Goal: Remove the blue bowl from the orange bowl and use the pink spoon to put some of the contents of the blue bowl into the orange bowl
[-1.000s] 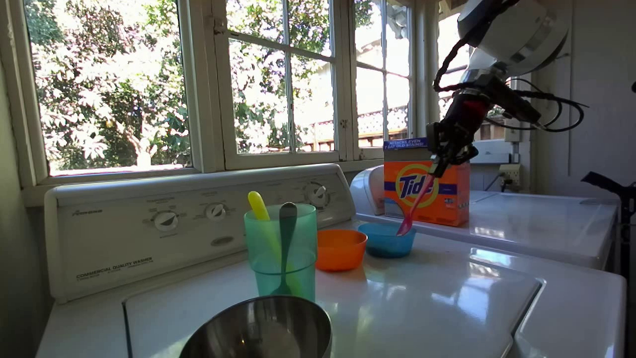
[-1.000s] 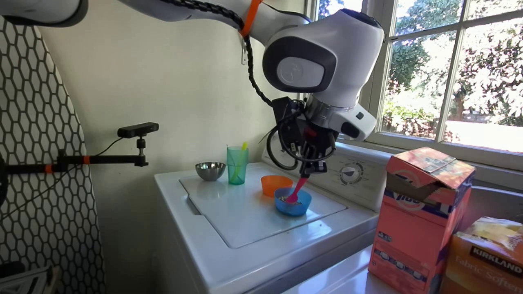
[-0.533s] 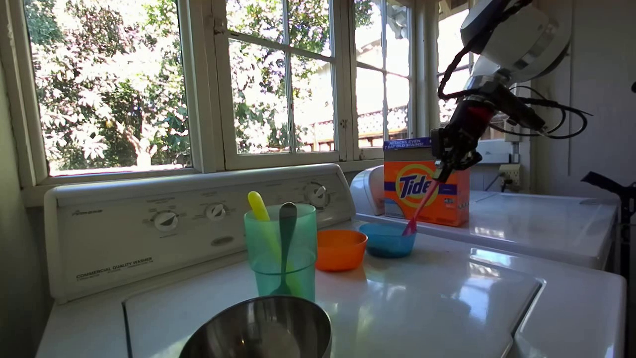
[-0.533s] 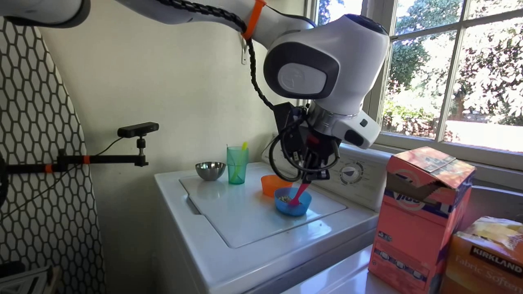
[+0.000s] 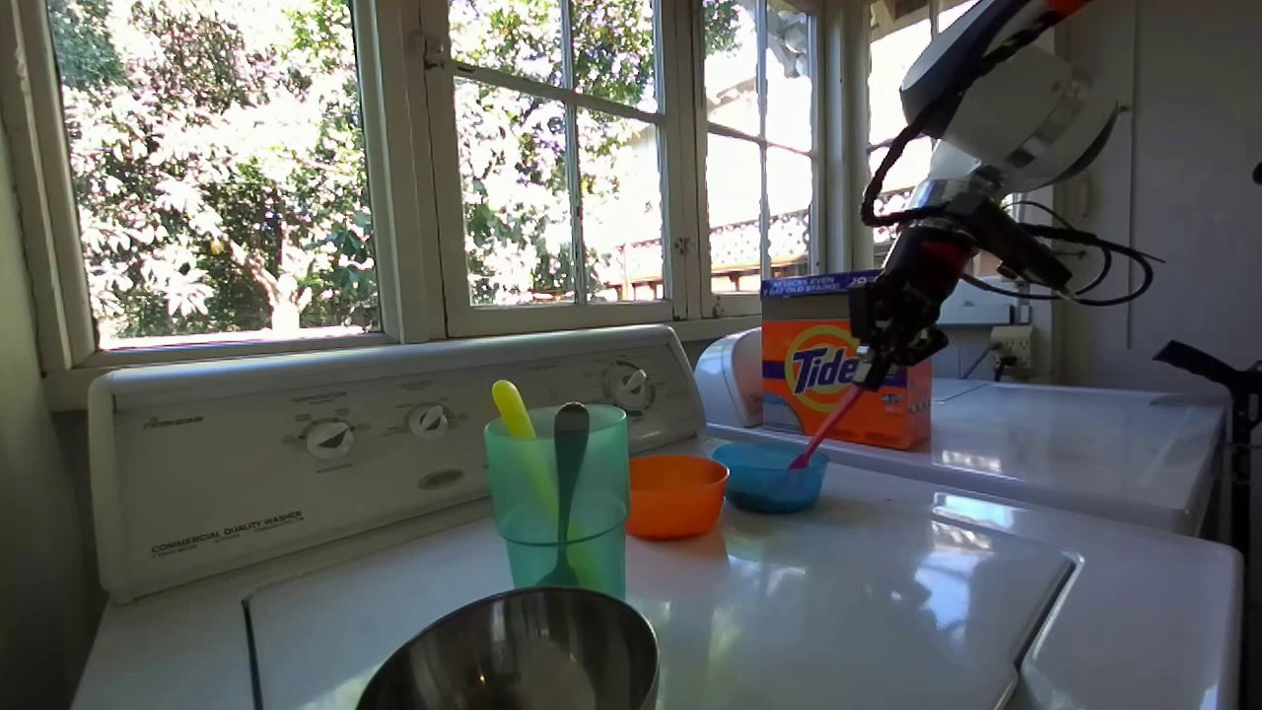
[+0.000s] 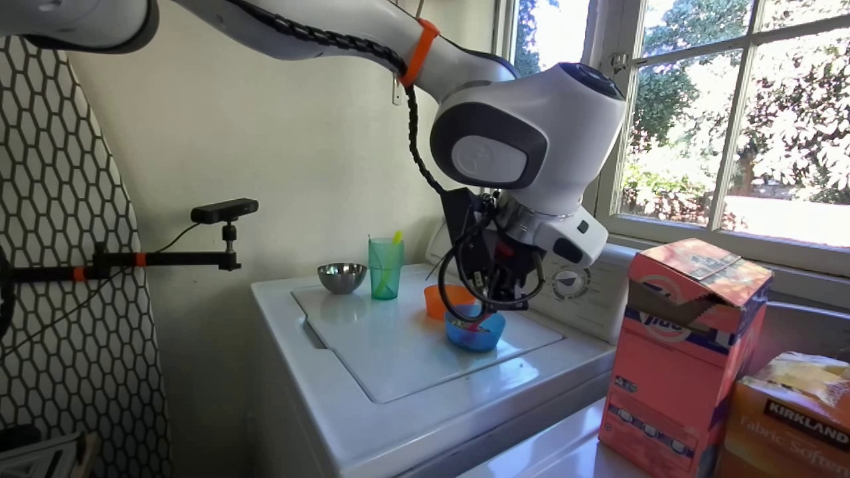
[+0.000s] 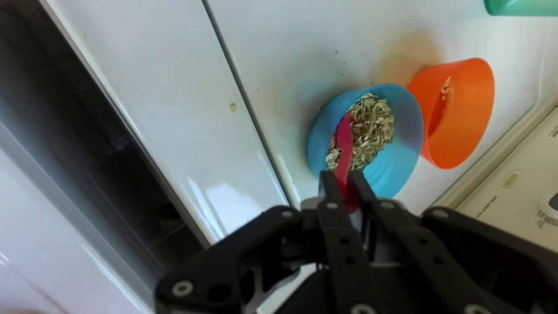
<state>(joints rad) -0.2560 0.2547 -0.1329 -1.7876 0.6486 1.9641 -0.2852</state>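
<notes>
Jaws clasp the pink spoon (image 7: 345,146); a box (image 5: 823,363) reads "Tide."

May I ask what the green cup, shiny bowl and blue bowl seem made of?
Green cup: translucent plastic, perhaps glass; a yellow utensil shows through. Shiny bowl: apparently polished metal, with bright reflections. Blue bowl: likely smooth plastic, from its even colour.

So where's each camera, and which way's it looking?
In an exterior view: near the steel bowl, looking along the washer toward the Tide box; part of the arm shows.
In an exterior view: near the Kirkland box, facing the wall across the washer; much of the arm shows.
Wrist view: on the arm's end, looking down into the blue bowl past fingers gripping the pink spoon.
Both exterior views show the orange bowl and green cup.
</notes>
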